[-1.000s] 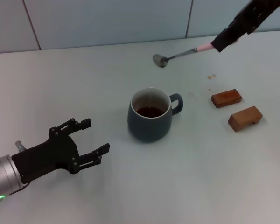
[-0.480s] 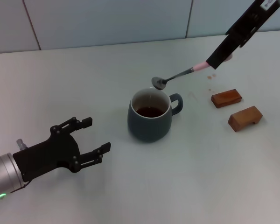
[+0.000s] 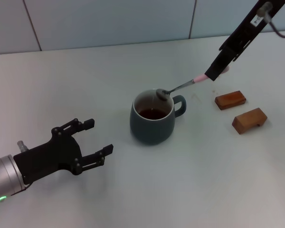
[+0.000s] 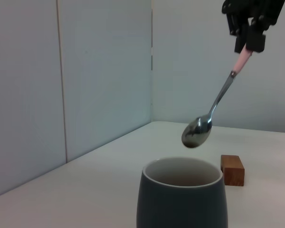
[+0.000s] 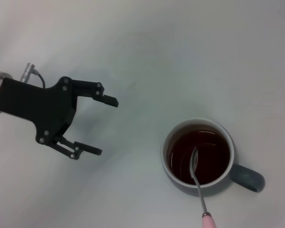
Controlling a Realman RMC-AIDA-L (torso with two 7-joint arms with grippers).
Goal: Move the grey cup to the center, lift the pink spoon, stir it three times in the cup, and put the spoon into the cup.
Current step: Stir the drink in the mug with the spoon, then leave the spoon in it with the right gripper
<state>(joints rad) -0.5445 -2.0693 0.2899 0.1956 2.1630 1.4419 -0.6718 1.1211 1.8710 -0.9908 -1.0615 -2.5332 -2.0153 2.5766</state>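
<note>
The grey cup (image 3: 153, 123) stands near the table's middle with dark liquid inside and its handle toward the right; it also shows in the left wrist view (image 4: 182, 202) and the right wrist view (image 5: 199, 154). My right gripper (image 3: 214, 72) is shut on the pink handle of the pink spoon (image 3: 179, 87), holding it slanted in the air. The spoon's metal bowl (image 4: 196, 133) hangs just above the cup's mouth, clear of the rim. My left gripper (image 3: 99, 140) is open and empty, low over the table to the left of the cup.
Two brown wooden blocks (image 3: 230, 99) (image 3: 249, 120) lie to the right of the cup. A tiled wall runs behind the table's far edge.
My right gripper has carried the spoon down and toward the cup. The spoon's bowl went from the far table area to just above the cup's mouth. The left arm stayed still.
</note>
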